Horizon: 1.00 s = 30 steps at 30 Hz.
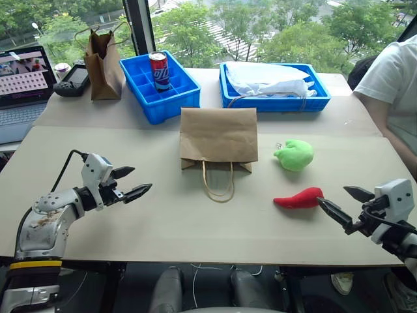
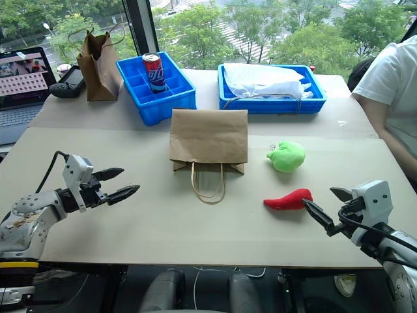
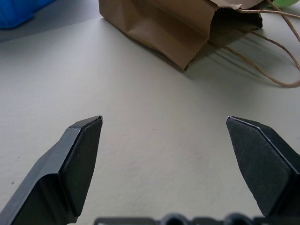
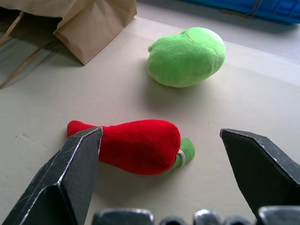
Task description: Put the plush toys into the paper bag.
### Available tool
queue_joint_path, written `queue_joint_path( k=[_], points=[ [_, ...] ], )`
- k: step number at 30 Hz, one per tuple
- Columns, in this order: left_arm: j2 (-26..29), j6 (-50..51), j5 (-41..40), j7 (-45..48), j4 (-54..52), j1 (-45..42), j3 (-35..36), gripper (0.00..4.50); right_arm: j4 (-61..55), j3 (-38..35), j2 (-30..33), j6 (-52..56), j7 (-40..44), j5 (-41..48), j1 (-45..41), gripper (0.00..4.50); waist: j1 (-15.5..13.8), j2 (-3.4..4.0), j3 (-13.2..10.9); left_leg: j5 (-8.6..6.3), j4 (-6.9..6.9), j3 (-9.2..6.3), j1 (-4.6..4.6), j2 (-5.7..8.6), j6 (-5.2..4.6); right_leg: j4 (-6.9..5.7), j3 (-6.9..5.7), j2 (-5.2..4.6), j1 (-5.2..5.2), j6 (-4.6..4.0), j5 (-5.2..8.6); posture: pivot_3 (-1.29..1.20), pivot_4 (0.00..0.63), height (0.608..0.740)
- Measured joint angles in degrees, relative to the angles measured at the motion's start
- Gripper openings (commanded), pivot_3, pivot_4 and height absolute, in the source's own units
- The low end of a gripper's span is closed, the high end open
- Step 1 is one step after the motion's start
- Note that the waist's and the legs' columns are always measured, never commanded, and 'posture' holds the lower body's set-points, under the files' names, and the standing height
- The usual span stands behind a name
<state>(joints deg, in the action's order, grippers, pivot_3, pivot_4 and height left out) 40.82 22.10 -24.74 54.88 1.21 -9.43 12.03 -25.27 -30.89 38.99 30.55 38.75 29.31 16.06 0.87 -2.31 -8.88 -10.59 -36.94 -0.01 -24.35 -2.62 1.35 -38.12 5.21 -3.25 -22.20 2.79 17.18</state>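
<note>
Black left tool (image 1: 133, 184) at near left, jaws spread wide and empty, aimed rightward over bare worktop (image 1: 98, 228), likely staged to steady or lift the bag mouth. Centre: light-brown paper bag (image 1: 218, 135) lying flat, opening and twine handles (image 1: 217, 186) facing near side, so still needing to be opened before loading. Right of bag: lime-green plush toy (image 1: 294, 154), close beside it; red chili plush toy (image 1: 298, 198) nearer, neither yet bagged. Near right: right tool (image 1: 339, 202), jaws wide, empty, pointing at the chili's stem end, just beside it; probably lined up for first pick.
</note>
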Motion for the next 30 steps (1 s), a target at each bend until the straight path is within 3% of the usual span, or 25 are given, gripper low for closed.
queue_joint_path(
  k=[2,6,7,9,13,20,30],
  points=[
    [0.2,0.3,-0.2,0.5,0.0,-0.3,-0.1,4.5,0.0,0.0,0.3,0.1,0.3,0.3,-0.1,4.47,0.0,0.0,0.0,0.0,0.0,0.0,0.0,0.0,0.0,0.0,0.0,0.0,0.0,0.0,0.0,0.0,0.15,0.698],
    [11.9,7.0,-6.9,17.6,1.6,-17.1,-3.0,4.5,-3.6,-2.2,17.4,9.1,10.3,12.2,-8.8,4.47,0.1,0.09,-1.1,0.34,-0.3,-0.02,-0.4,-0.08,-0.02,-0.35,-0.06,0.1,-0.43,0.25,-0.11,0.0,0.15,0.698],
    [14.2,7.0,-7.5,20.7,0.2,-20.6,-3.0,4.5,-5.8,-3.3,20.5,10.6,11.8,15.0,-10.7,4.47,0.2,0.14,-1.0,0.34,-0.22,-0.01,-0.15,-0.1,-0.02,-0.25,-0.06,0.11,-0.14,0.23,-0.1,0.0,0.15,0.698],
    [15.1,6.3,-7.6,26.5,-0.7,-25.8,-5.4,4.5,-8.9,-1.1,25.2,14.4,12.7,19.9,-16.2,4.47,0.2,0.54,-0.6,0.18,0.06,0.04,0.23,-0.05,-0.05,0.14,-0.05,0.02,0.32,0.2,-0.03,0.0,0.15,0.698],
    [10.4,3.1,-5.0,31.0,2.0,-28.2,-13.3,4.5,-10.2,5.3,26.3,19.8,10.5,26.3,-22.6,4.47,-0.1,0.62,-0.6,0.19,-0.02,-0.02,-0.38,-0.04,-0.08,0.05,-0.1,0.07,-0.24,-0.03,-0.14,0.0,0.15,0.698],
    [4.0,-11.8,3.2,36.0,10.7,-35.8,-19.9,4.5,-12.4,5.7,26.4,23.1,6.8,29.1,-23.7,4.47,-0.3,0.52,-0.7,0.16,-0.3,-0.12,-1.0,0.07,-0.14,0.02,-0.18,-0.03,-0.66,0.06,-0.18,0.0,0.15,0.698],
    [-8.0,-51.1,16.4,37.3,35.8,-46.0,-28.7,4.5,-18.1,2.0,25.7,27.0,1.9,37.3,-19.1,4.47,-0.2,0.49,-0.7,0.15,-0.56,-0.17,-1.0,0.08,-0.15,-0.09,-0.19,-0.02,-0.56,0.13,-0.23,0.0,0.15,0.698]
  ],
)
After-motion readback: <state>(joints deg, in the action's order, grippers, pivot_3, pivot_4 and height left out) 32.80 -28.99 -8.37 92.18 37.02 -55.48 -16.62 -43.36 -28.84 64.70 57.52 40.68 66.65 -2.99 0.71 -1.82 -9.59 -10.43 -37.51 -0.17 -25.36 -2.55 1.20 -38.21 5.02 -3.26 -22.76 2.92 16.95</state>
